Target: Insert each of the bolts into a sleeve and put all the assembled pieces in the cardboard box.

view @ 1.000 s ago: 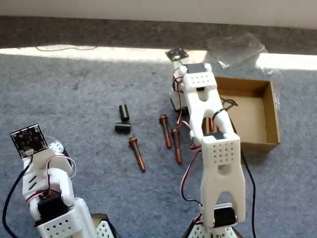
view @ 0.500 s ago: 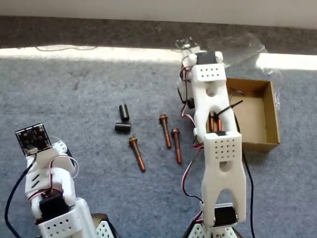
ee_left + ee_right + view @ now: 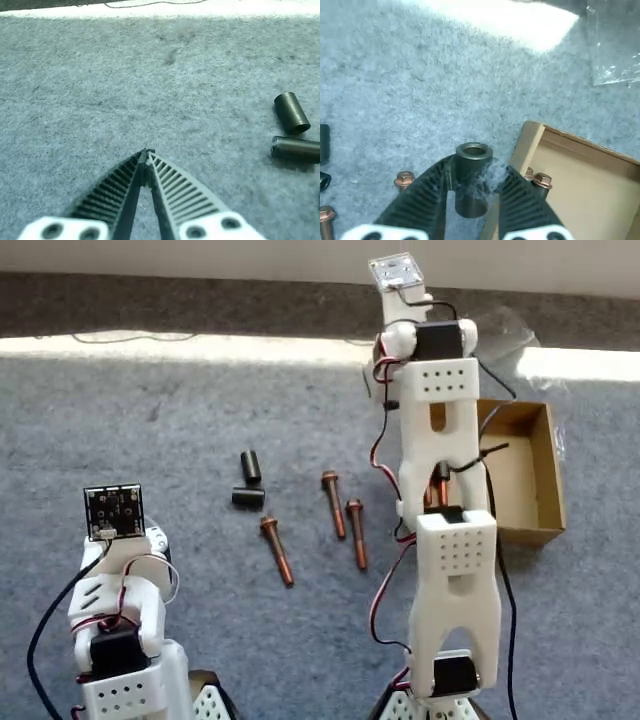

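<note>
Roughly, we judge the job to be at an early stage; the right end effector (image 3: 478,170) grips one sleeve (image 3: 472,180) near a corner of the cardboard box (image 3: 545,465) at the frame's right, where two bolt heads (image 3: 542,178) show; three bolts (image 3: 333,503) and two sleeves (image 3: 250,466) lie loose mid-frame on the carpet (image 3: 150,440); the left end effector (image 3: 146,156) is clenched on nothing.

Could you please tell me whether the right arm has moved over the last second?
Yes. In the high view the right arm has stretched up the picture; its wrist end, earlier at the sunlit strip, now lies beyond it.
</note>
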Action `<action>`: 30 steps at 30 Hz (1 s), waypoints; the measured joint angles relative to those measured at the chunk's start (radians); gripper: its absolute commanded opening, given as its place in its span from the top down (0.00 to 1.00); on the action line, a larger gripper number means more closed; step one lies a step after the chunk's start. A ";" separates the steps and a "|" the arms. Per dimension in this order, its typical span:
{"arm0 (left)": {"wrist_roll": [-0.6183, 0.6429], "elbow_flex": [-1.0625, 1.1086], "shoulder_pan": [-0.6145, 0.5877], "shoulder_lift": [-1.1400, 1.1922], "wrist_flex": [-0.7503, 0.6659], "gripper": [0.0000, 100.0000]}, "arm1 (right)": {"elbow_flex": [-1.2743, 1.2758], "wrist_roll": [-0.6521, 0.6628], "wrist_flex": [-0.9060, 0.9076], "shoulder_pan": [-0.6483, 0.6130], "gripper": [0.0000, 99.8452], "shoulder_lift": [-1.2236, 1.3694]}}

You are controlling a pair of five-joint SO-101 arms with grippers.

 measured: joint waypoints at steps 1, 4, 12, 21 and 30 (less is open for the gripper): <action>0.000 0.000 0.000 0.000 0.000 0.99 | 0.028 0.000 0.000 0.002 1.00 -0.043; 0.000 0.000 0.000 0.000 0.000 0.99 | 0.141 0.000 0.000 0.002 1.00 -0.181; 0.000 0.000 0.000 0.000 0.000 0.99 | 0.431 0.000 0.000 -0.003 1.00 -0.571; -0.002 0.000 0.061 0.000 0.021 0.99 | 0.698 0.000 0.002 -0.003 1.00 -0.948; -0.061 -0.005 0.195 0.000 0.100 0.99 | 1.025 0.000 0.000 -0.003 1.00 -1.284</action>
